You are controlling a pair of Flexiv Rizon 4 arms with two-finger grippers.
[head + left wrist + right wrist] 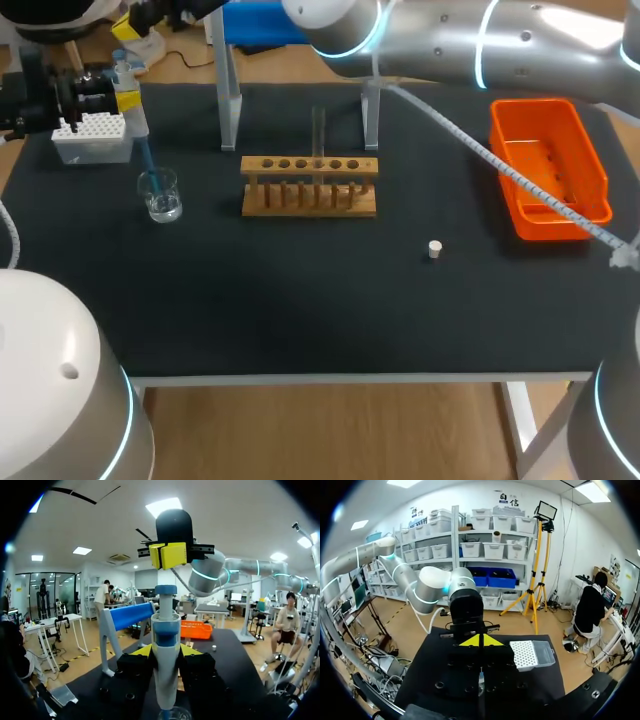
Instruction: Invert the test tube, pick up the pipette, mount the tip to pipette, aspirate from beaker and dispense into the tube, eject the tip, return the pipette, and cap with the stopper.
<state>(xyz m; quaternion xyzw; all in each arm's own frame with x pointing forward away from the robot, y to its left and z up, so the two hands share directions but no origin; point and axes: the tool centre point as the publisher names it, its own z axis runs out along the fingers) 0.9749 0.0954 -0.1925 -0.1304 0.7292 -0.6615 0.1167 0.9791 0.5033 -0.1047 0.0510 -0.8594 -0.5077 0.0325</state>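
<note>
Inside left claw [166,651], close-up only: pipette [165,630]

The table [300,300] is black, the tray [545,103] bright orange, the rack [309,166] pale wood-brown. The pipette [165,650] is white with blue bands (its tip [148,160] blue too); the stopper [435,249] is white.

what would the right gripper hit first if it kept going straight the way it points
Most likely the left gripper holding the pipette, facing it head-on; nothing shows between them, though depth is unclear.
</note>
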